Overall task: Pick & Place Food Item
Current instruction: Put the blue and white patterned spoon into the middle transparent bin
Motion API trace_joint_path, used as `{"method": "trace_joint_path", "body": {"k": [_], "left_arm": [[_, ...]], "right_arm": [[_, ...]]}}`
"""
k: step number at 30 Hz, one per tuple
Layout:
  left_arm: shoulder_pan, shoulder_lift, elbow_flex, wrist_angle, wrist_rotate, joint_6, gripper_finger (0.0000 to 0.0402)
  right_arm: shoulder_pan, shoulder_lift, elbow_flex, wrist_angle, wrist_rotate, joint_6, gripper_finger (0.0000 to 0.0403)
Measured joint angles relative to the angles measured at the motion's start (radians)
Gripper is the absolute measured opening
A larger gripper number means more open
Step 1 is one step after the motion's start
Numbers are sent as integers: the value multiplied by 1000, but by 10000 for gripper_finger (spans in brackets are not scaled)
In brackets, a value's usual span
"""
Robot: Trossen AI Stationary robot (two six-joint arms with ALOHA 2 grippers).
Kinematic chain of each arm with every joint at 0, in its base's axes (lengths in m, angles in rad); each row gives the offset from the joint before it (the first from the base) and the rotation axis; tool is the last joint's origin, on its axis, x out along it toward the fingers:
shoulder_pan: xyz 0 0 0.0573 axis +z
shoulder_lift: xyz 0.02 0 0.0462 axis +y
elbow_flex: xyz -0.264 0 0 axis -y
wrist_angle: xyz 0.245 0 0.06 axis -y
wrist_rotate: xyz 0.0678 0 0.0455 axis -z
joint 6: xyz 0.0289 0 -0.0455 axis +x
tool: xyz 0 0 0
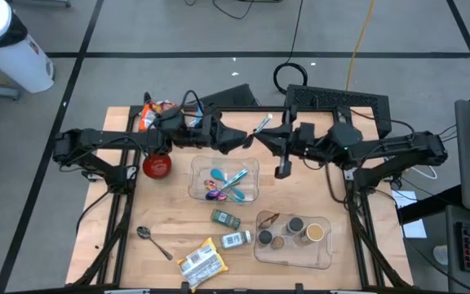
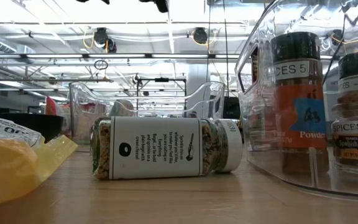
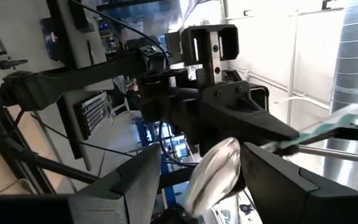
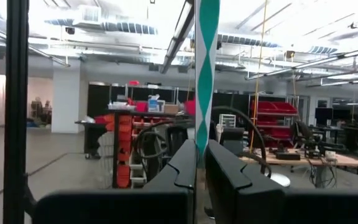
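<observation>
Both arms meet above the clear bin (image 1: pixel 196 189). The right gripper (image 4: pixel 200 163) pinches a teal-striped utensil (image 4: pixel 206 74) — the left gripper (image 3: pixel 191 180) is part open around its metal bowl end.

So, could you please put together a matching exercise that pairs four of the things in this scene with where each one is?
Things:
1. metal spoon
2. striped stick
3. coloured spoons
4. upright spice jars

Places:
A. standing in the clear tray
B. gripped in the right pincer
C. lying in the clear bin mid-table
D. lying bare on the table

Pairs: 1-D, 2-B, 3-C, 4-A
</observation>
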Motion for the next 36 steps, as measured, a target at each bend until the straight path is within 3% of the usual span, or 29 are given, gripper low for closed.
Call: {"method": "trace_joint_path", "body": {"k": [22,36], "left_arm": [[-24,0,0,7,28,18,225],[-25,-1,0,14,39,25,101]], "right_arm": [[-48,46,0,59,-1,11,6],[-46,43,0,55,-25,39,6]]}}
